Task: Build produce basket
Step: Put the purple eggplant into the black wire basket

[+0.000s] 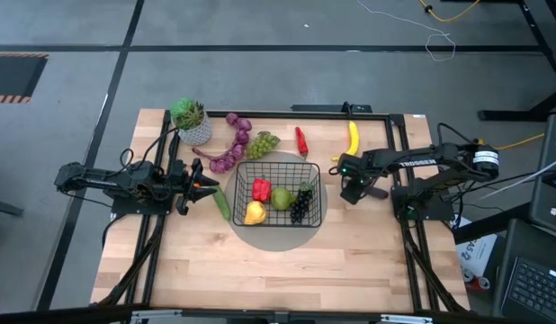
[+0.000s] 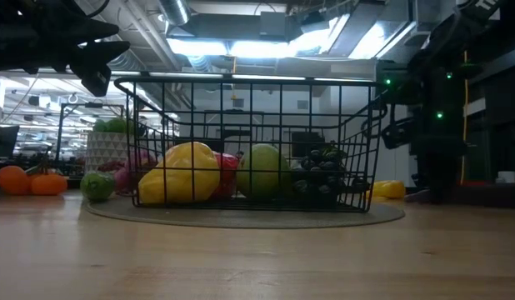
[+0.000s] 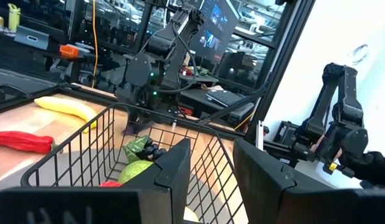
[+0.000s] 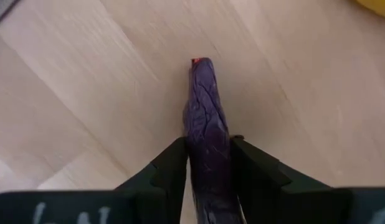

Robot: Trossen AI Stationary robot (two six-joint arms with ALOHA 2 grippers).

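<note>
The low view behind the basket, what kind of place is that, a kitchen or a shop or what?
Neither, most likely a robotics lab or workshop. Bare ducts and strip lights run overhead, monitors and another robot arm stand past the basket, and cables trail over a grey floor.

Basket [image 1: 276,171] top prob. unobstructed

The tabletop [image 1: 260,261] is pale wood planks with visible grain, matt. The basket [image 1: 316,193] is thin black wire, lightly glossy, on a grey matt round mat [image 1: 278,241]. The aubergine [image 4: 206,124] has a purple, wrinkled, dull skin between the right tool's [image 4: 208,163] matt black plastic fingers [image 4: 258,171]. The banana [image 3: 65,107] looks smooth yellow plastic.
</note>
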